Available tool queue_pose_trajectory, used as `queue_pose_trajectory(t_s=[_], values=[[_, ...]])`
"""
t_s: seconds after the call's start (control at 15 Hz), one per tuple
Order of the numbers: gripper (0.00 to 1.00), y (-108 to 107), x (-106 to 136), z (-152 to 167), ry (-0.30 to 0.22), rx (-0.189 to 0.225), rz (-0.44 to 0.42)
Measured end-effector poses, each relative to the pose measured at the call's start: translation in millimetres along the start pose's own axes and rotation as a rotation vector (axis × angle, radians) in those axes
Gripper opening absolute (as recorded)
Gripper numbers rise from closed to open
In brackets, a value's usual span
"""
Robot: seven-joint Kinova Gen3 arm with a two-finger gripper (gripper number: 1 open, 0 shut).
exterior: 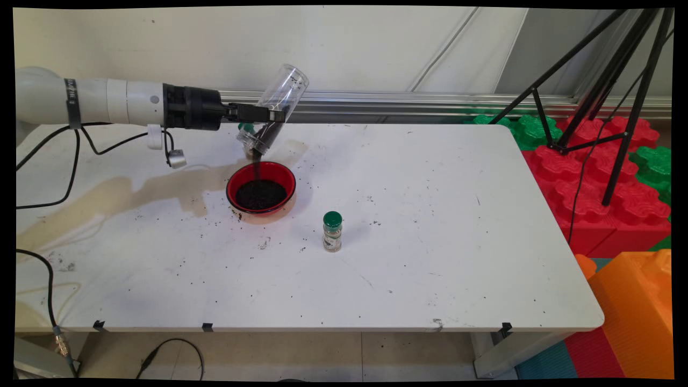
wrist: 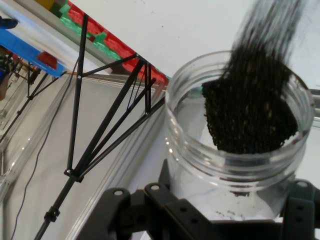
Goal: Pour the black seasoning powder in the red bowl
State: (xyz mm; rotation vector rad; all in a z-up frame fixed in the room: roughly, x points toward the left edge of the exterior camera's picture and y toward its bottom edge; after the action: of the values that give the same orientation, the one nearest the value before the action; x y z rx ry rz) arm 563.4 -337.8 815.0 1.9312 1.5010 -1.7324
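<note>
Main view: the tool [exterior: 275,115] is clamped around a clear plastic jar [exterior: 277,105], tipped mouth-down above a red bowl [exterior: 261,187] on the white worktop [exterior: 430,226]. Dark granules [wrist: 250,110] stream from the jar into the bowl. A green-capped spice bottle [exterior: 332,231] stands upright nearby, apart from the bowl.

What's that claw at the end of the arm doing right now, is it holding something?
Gripper: closed on a clear plastic jar, tipped mouth-down, with dark grains streaming out into the red bowl beneath it.
</note>
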Motion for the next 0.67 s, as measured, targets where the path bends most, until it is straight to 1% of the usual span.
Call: queue_pose_trajectory(t_s=[0.67], values=[[0.0, -3.3, -2.4, -0.2, -0.019, 0.018, 0.009]])
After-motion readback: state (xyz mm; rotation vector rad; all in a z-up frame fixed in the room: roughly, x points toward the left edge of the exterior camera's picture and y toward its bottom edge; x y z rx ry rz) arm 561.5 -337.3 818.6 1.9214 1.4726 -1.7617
